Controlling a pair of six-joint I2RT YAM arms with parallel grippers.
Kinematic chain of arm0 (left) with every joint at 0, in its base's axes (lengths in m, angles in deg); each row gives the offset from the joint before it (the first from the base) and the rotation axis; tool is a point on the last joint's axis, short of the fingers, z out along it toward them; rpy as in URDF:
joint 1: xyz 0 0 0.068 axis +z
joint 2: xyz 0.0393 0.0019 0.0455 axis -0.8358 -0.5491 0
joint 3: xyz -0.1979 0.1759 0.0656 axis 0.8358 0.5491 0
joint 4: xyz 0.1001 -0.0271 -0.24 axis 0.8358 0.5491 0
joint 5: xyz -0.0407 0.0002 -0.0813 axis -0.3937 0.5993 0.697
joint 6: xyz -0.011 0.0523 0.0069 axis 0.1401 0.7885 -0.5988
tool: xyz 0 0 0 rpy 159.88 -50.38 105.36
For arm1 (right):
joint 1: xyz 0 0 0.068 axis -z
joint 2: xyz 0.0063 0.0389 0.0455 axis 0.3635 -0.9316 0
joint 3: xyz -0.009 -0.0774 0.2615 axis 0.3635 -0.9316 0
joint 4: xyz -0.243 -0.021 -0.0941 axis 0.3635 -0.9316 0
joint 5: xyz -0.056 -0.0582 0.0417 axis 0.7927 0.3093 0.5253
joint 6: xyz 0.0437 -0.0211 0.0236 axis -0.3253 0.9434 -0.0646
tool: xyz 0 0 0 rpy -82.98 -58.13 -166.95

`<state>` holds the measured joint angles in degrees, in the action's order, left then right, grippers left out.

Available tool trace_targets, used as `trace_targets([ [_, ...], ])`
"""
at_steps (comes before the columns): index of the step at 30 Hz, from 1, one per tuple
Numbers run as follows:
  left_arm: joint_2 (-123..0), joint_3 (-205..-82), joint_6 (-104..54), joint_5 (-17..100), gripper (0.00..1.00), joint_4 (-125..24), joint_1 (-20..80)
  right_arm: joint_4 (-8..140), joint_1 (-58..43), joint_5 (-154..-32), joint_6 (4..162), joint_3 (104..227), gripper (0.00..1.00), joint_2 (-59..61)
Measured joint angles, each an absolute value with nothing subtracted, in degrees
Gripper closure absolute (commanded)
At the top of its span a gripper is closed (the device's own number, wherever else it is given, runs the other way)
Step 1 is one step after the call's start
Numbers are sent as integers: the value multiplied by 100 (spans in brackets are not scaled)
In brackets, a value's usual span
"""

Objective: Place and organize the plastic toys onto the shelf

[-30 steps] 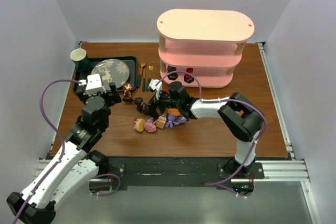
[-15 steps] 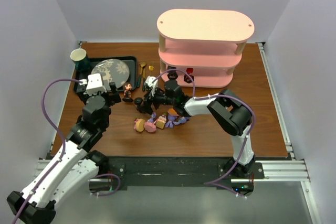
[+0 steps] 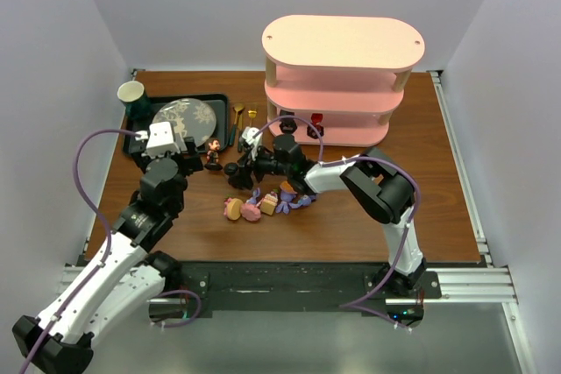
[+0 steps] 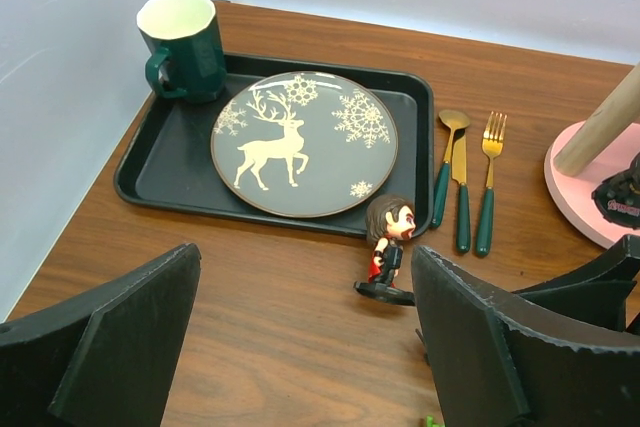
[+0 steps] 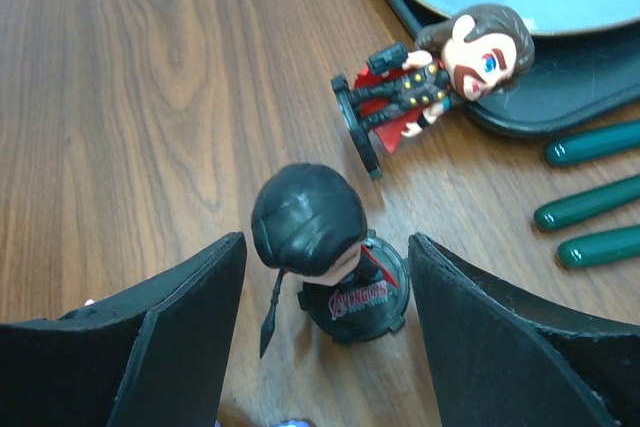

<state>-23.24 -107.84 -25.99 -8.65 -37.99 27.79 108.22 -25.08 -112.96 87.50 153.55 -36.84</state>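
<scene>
Desk [image 3: 351, 216] carries everything. Shelf [image 3: 342, 41] is set at the far side. Two dark toys [image 3: 314, 130] are seen on its bottom tier, so the task is judged partly done. Tray [image 4: 150, 172] is not involved. Right claw [image 5: 325, 282] is held open astride a black-haired toy [image 5: 308, 222], untouched, lined up for a grip. Left claw [image 4: 300, 347] is held open and empty, facing a caped toy [image 4: 388, 247] beside the tray. Other toys [image 3: 263, 205] are heaped mid-desk.

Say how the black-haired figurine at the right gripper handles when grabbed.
The black-haired figurine looks top-heavy: big head over a small round base, so a push probably tips it. It seems rigid plastic, likely light; the rounded head may slip from a pinch.
</scene>
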Motion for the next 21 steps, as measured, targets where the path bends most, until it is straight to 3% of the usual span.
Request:
trace_targets([
  [10, -2438, -10782, -2599, -810, 11, -3802, 2781, 10887, -2508, -11416, 8735, 15492, 41, -3747],
  [21, -2499, -10782, -2599, -749, 11, -3804, 2781, 10874, -2508, -11541, 8731, 15503, 37, -3806],
])
